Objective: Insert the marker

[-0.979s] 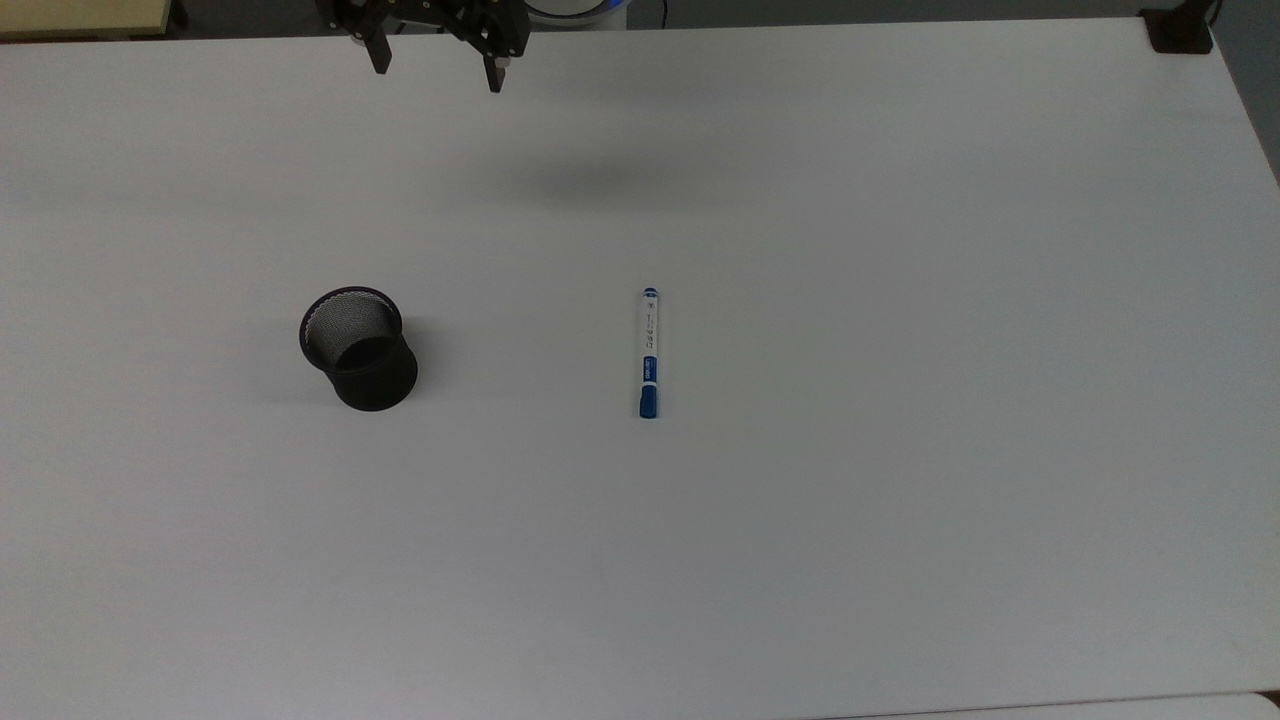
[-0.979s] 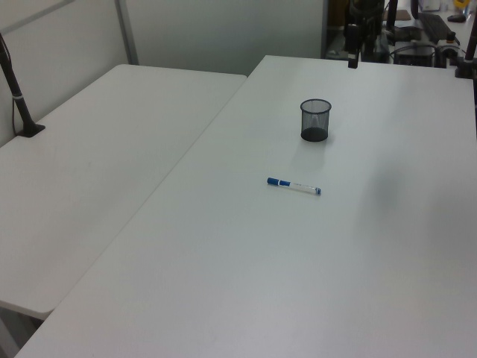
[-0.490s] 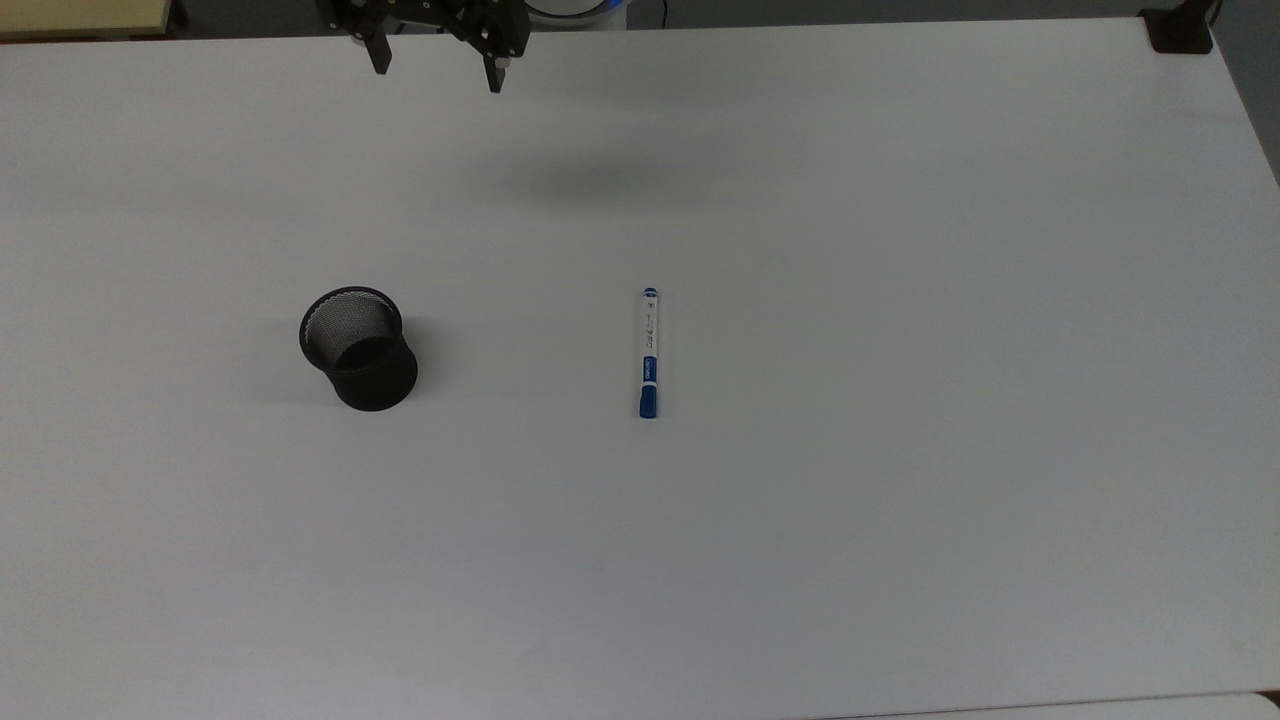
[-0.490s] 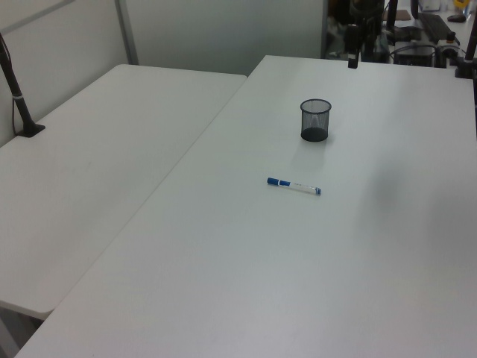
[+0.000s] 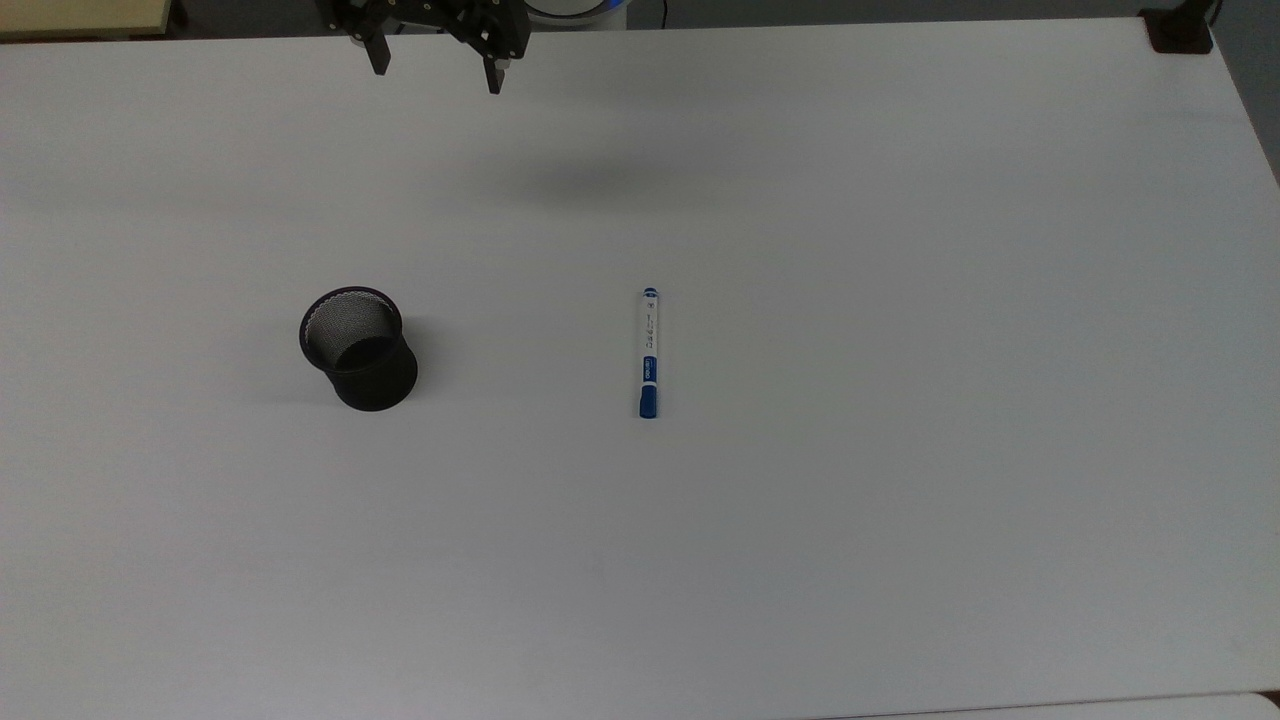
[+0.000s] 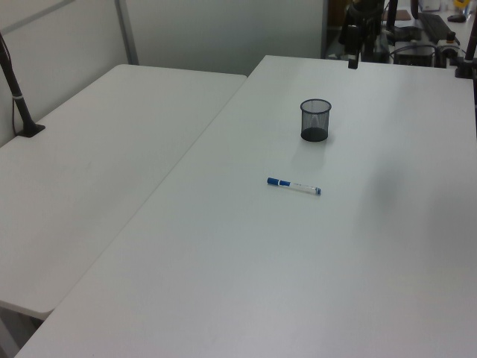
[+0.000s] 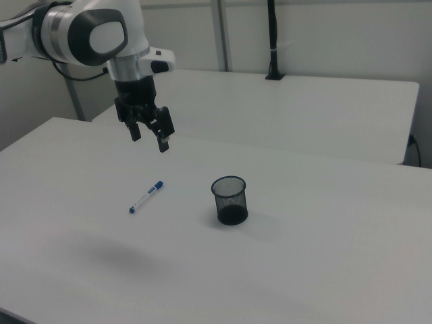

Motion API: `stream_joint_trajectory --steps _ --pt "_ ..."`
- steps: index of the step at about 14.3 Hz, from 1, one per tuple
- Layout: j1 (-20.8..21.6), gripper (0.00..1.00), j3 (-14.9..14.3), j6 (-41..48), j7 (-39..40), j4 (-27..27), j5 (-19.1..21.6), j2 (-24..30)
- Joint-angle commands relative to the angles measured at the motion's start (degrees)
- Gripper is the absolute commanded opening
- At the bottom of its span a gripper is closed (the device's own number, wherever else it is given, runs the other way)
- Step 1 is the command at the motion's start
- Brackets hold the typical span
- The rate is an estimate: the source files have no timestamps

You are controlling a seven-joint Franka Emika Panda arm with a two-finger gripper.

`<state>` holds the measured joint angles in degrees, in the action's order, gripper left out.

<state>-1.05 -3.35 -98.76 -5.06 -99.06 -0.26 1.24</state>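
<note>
The marker (image 5: 648, 352), white with a blue cap and blue tip, lies flat on the white table (image 5: 900, 300); it also shows as the marker (image 6: 294, 186) and the marker (image 7: 146, 196). A black mesh cup (image 5: 358, 347) stands upright to the top view's left of it, also seen as the cup (image 6: 315, 120) and the cup (image 7: 230, 200). My gripper (image 5: 436, 70) hangs open and empty high above the table's far edge in the top view. In the right view the gripper (image 7: 149, 137) is higher and nearer the camera than the marker.
A second white table (image 6: 89, 171) adjoins on the left view's left. A black clamp post (image 5: 1178, 30) stands at the top view's far right corner, another post (image 7: 273, 40) behind the tables in the right view. Equipment clutters the area (image 6: 417, 30) beyond the table's far end.
</note>
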Motion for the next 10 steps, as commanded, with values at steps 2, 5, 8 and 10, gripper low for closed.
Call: stream_joint_trajectory --steps 2,5,8,10 --pt "0.17 1.00 0.27 2.52 0.66 0.54 -0.88 -0.01" --pt "0.17 1.00 0.36 2.17 0.58 0.89 -0.88 -1.23" --pt "1.91 1.00 0.53 2.44 0.49 2.29 -1.23 -4.31" --pt "4.03 1.00 0.53 2.52 0.40 2.29 -3.07 -6.16"
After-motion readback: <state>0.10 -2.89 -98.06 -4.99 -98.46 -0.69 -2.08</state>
